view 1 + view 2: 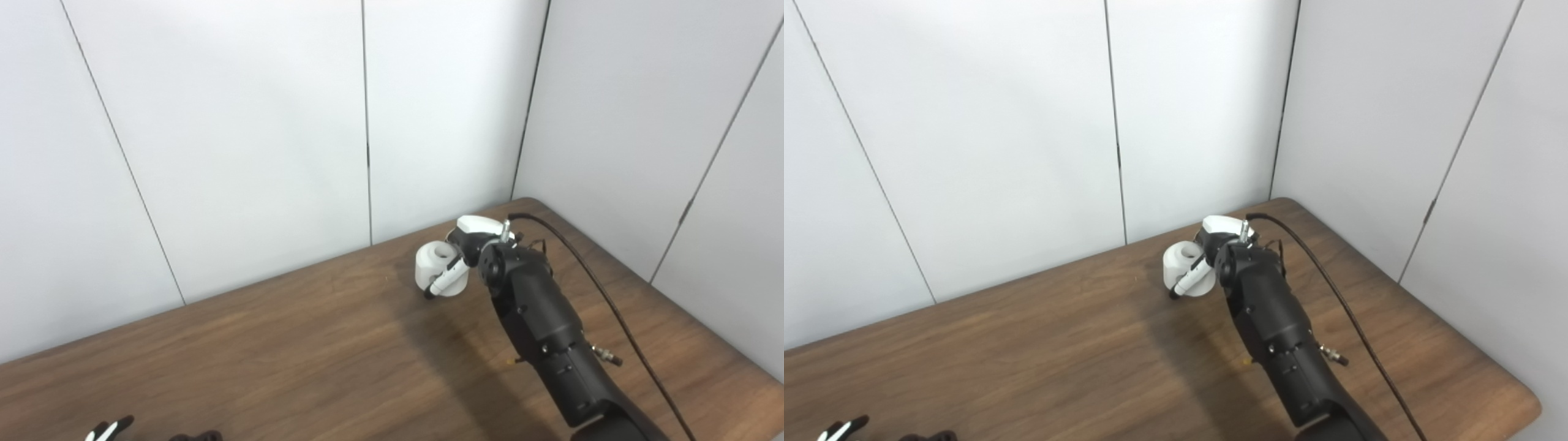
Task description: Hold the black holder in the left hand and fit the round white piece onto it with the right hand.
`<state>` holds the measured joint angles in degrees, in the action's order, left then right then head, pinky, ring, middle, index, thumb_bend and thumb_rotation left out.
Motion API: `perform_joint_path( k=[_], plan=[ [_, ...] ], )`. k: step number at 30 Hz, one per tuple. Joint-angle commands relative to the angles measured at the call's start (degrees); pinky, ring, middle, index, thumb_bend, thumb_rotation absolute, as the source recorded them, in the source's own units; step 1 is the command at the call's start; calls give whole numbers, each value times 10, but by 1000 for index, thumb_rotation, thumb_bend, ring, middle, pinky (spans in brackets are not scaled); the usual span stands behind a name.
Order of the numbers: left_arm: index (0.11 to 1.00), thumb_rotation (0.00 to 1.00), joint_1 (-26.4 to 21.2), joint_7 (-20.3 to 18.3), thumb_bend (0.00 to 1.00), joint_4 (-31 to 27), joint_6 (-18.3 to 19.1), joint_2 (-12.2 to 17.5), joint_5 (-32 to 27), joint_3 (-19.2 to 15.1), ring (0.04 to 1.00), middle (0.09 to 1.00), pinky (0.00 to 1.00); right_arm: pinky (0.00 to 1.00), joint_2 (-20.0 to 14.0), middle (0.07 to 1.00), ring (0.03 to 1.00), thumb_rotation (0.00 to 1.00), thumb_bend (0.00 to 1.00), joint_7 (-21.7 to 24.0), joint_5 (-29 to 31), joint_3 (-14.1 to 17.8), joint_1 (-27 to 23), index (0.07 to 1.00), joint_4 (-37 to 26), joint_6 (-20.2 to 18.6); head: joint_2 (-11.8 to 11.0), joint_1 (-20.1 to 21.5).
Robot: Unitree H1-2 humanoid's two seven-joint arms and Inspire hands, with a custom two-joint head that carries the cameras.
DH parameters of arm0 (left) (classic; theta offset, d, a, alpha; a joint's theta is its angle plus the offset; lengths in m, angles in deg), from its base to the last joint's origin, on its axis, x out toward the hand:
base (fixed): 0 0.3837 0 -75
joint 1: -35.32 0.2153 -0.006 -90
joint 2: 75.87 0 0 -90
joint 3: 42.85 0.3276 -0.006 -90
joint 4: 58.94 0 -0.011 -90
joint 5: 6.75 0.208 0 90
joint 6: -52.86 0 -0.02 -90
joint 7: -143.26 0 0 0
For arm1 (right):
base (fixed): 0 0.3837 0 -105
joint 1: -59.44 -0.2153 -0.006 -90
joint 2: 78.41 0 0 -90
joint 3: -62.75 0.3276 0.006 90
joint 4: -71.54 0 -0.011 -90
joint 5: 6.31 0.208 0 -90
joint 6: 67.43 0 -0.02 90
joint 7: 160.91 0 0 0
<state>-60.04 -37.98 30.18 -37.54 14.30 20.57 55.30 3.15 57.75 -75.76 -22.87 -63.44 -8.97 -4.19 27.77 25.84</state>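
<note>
Bottom left corner: only the fingertips of the left hand point(109, 430) enter the frame, so whether it is spread or closed cannot be told. Just beside them a dark object point(197, 436), possibly the black holder, is cut off by the bottom edge. Centre: bare wooden table point(294, 343). Right of centre, toward the table's far right corner: the round white piece point(438, 267), a short cylinder with a central hole facing upward. The right hand point(468, 248) is wrapped around it, one finger lying across the near side and the rest behind; whether the piece rests on the table or is just raised cannot be told. A black cable point(612, 306) trails along the right arm. Handling: the piece looks rigid, light and smooth, probably moulded plastic, so slip is likelier than breakage. A hold across the curved wall, leaving the hole clear, suits fitting it onto the holder.
</note>
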Motion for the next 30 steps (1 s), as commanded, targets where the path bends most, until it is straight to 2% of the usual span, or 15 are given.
perform_joint_path(
  k=[1,3,6,7,8,10,15,17,23,30],
  plan=[
    [483,34,-2,-6,516,-14,10,3,3,0,1000,913,1000,847,-22,785,836,359,904,-44,17,-1,-17,601,-17,-1,0,1],
    [483,34,-2,-6,516,-13,8,2,1,0,1000,913,1000,790,-26,727,777,321,888,-67,34,-5,-14,577,-16,-1,0,0],
    [483,34,-3,-5,516,-11,6,2,1,0,1000,913,1000,814,-29,733,775,260,849,-82,49,-8,-12,593,-19,-1,0,0],
    [483,34,-3,-4,515,-11,5,3,2,0,1000,912,1000,824,-31,734,781,196,657,-91,56,-10,-11,530,-15,-1,0,0],
    [483,34,-3,-5,515,-12,6,3,2,0,1000,912,1000,820,-33,726,779,173,593,-104,65,-13,-10,506,-10,0,0,0],
    [483,34,-3,-5,515,-11,6,2,0,0,1000,913,1000,809,-38,694,765,152,541,-133,82,-19,-8,481,1,5,0,0],
    [483,34,-3,-5,516,-10,7,2,1,0,1000,913,1000,821,-50,674,742,136,525,-169,108,-39,-4,473,5,3,0,0],
    [483,34,-3,-6,515,-10,6,3,0,0,1000,913,1000,861,-53,693,765,134,524,-173,113,-45,-4,473,3,0,0,0],
    [483,34,-3,-6,516,-11,7,3,0,-1,1000,913,1000,857,-57,691,770,130,522,-179,119,-54,0,472,-1,-1,1,0],
    [483,34,-4,-3,515,-9,5,1,3,1,1000,911,1000,848,-61,695,763,128,521,-163,122,-56,1,472,-14,-1,1,-5]
  ],
)
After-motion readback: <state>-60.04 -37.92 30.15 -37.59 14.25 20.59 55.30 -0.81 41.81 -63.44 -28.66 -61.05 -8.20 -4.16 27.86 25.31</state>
